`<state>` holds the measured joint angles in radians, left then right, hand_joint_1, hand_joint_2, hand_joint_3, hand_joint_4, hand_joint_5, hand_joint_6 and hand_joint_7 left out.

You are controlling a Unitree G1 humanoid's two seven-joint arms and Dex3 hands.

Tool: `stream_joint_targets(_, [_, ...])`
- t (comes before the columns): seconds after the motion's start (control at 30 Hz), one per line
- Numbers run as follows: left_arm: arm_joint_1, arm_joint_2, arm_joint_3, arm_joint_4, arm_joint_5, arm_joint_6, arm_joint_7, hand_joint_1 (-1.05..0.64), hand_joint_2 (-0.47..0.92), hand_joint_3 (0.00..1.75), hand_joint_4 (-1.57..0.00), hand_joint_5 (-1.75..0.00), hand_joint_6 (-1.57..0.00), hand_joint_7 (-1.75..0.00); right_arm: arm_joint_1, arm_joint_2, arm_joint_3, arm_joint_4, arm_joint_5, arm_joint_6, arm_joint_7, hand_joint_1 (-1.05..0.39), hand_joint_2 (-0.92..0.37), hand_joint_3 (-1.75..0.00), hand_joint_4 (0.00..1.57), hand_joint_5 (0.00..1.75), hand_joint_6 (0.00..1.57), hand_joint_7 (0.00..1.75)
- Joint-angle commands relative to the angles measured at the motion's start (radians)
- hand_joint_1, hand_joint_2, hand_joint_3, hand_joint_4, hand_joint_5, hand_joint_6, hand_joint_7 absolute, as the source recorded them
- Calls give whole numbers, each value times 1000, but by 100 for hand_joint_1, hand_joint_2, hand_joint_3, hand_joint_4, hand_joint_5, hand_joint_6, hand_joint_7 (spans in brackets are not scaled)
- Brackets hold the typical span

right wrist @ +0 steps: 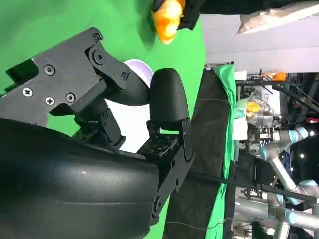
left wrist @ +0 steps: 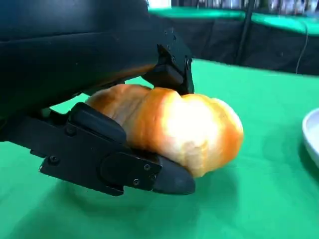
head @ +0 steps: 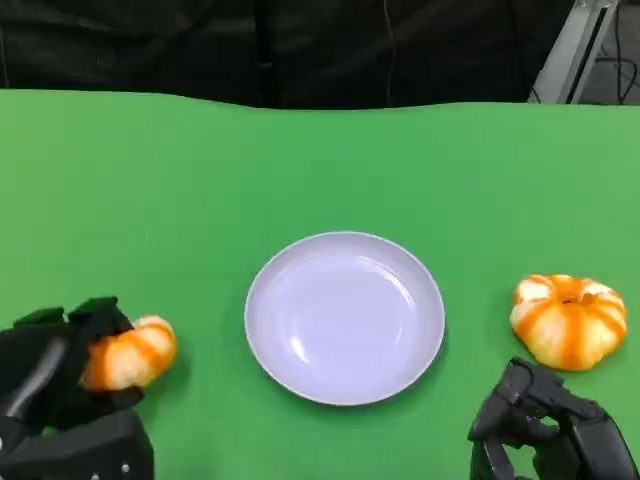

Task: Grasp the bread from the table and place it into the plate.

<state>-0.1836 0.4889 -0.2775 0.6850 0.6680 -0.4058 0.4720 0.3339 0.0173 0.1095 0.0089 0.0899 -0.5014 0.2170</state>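
Two breads show: the left hand (head: pixel 70 375) grips one bread (head: pixel 130 352) at the plate's (head: pixel 345 318) nine o'clock, ready to carry; the right hand (head: pixel 545 425), seemingly empty with fingers curled, waits near the second bread (head: pixel 568 320) on the counter (head: pixel 200 180).

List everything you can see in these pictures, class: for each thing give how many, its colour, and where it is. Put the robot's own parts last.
Bread held: one, orange and white, in the left robot hand at the table's near left, left of the plate.
Bread on table: one, orange and white, round, lying free to the right of the plate, just beyond the right robot hand.
Plate: one, pale lilac-white, nothing in it, middle of the table.
Table: one, green cover.
Backdrop: black, behind the table's far edge.
Left robot hand: one, black, fingers closed around the bread, as the left wrist view shows.
Right robot hand: one, black, holds nothing, near right, short of the free bread.
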Motion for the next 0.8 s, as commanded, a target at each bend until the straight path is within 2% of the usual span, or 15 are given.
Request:
stream_joint_targets(0.03, [-6, 9, 13, -18, 7, -2, 51, -8, 92, 33, -60, -175, -52, -175, -1, -9, -4, -2, 3, -5, 0, -15, -58, -116, 81, 175, 73, 157])
stream_joint_targets(0.37, [9, 19, 41, -166, -3, 20, 18, -8, 92, 35, -61, -175, -53, -175, -4, -6, -4, 1, 9, -4, 1, -15, -58, -115, 81, 175, 73, 157])
stream_joint_targets(0.47, [2, 14, 47, -297, -1, 60, -52, -10, 92, 36, -61, -175, -54, -174, -4, -5, -4, 2, 0, -8, -4, -15, -58, -115, 81, 175, 73, 157])
stream_joint_targets(0.6, [-25, -24, 33, -394, 2, 86, -108, -11, 92, 40, -62, -175, -55, -174, 1, -3, -3, -7, 8, 3, -4, -15, -58, -115, 81, 175, 73, 157])
stream_joint_targets(0.8, [-84, -92, -5, -386, 35, 98, -119, -11, 85, 46, -64, -175, -58, -170, 5, -5, -2, -8, 5, 0, -4, -16, -59, -114, 81, 175, 73, 157])
